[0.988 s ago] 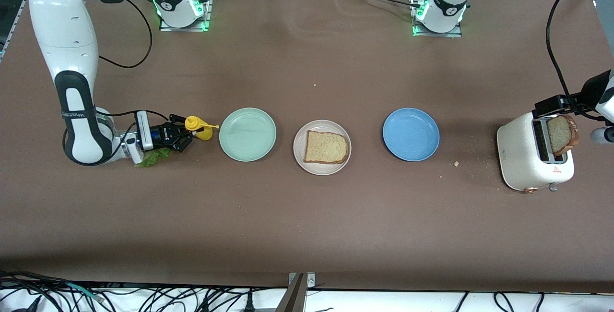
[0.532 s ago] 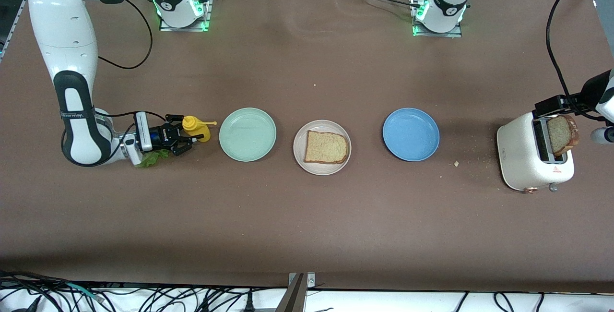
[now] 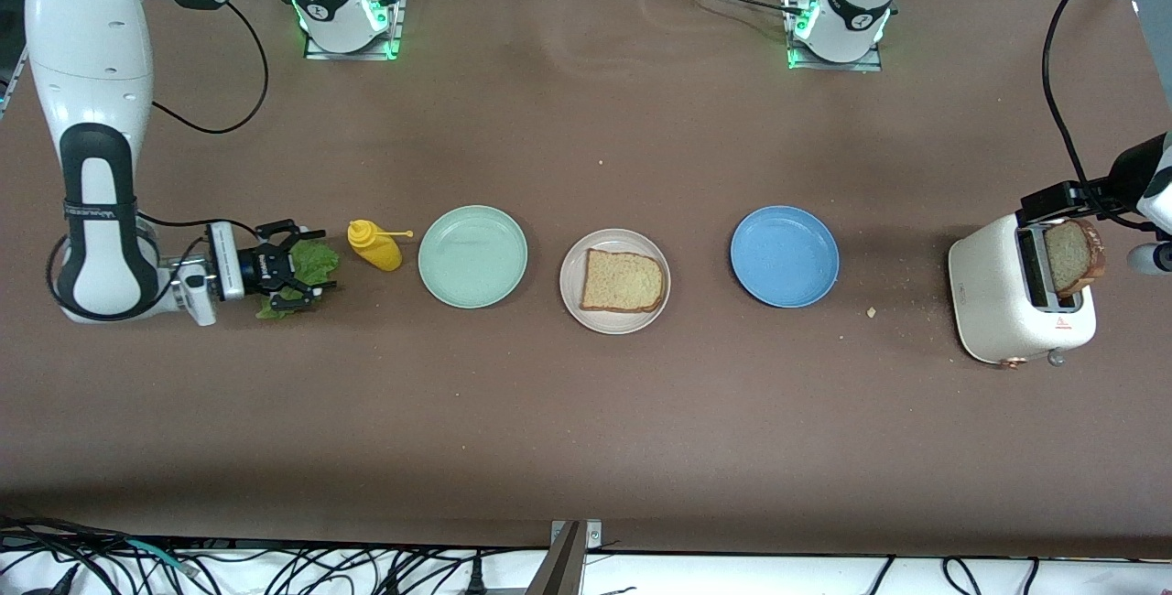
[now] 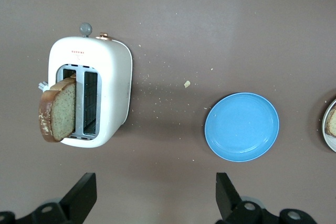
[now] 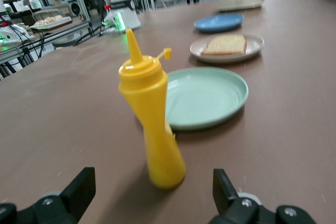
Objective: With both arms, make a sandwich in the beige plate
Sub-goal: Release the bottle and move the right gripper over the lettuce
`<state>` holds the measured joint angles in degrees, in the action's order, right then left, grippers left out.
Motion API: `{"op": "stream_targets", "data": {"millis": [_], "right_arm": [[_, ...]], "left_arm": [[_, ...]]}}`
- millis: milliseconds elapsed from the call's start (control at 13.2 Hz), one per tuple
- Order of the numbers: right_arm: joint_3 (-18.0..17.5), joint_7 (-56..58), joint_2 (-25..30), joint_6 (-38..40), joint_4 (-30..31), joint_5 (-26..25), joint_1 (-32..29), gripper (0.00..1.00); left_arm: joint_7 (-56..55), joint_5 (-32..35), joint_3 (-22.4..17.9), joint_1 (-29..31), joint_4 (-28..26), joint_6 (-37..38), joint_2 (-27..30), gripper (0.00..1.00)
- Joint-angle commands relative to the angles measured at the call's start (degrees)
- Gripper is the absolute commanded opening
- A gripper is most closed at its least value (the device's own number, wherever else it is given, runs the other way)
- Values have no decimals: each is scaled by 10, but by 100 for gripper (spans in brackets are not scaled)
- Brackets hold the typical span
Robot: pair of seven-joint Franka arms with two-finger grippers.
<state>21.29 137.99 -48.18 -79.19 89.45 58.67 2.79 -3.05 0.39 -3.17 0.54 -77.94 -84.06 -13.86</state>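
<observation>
One brown bread slice lies on the beige plate at mid-table; both also show in the right wrist view, slice and plate. A second slice sticks out of the white toaster at the left arm's end, and the left wrist view shows it too. The green lettuce leaf lies on the table at the right arm's end. My right gripper is open, low over the lettuce. My left gripper is open and empty, high over the table beside the toaster.
A yellow squeeze bottle stands between the lettuce and a mint-green plate; the right wrist view shows it close ahead. A blue plate sits between the beige plate and the toaster. Crumbs lie near the toaster.
My right gripper has drawn back from the yellow bottle toward the right arm's end and is now over the lettuce. The bottle stands alone. The left arm has not moved.
</observation>
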Motion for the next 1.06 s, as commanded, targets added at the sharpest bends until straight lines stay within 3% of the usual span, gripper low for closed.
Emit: {"op": "stream_targets", "data": {"millis": [0, 380, 532, 836, 988], "right_arm": [[9, -117, 31, 6, -21, -52, 3, 99], [9, -392, 102, -38, -52, -192, 39, 99], [10, -448, 106, -74, -53, -220, 53, 99], [14, -577, 108, -162, -53, -345, 98, 99], [14, -633, 105, -191, -46, -363, 107, 99]], "left_arm": [[3, 14, 0, -4, 10, 3, -2, 100], [2, 15, 24, -5, 10, 2, -5, 100], [2, 16, 31, -5, 10, 2, -7, 100], [3, 16, 31, -5, 11, 2, -8, 100], [3, 17, 31, -4, 11, 2, -8, 100]]}}
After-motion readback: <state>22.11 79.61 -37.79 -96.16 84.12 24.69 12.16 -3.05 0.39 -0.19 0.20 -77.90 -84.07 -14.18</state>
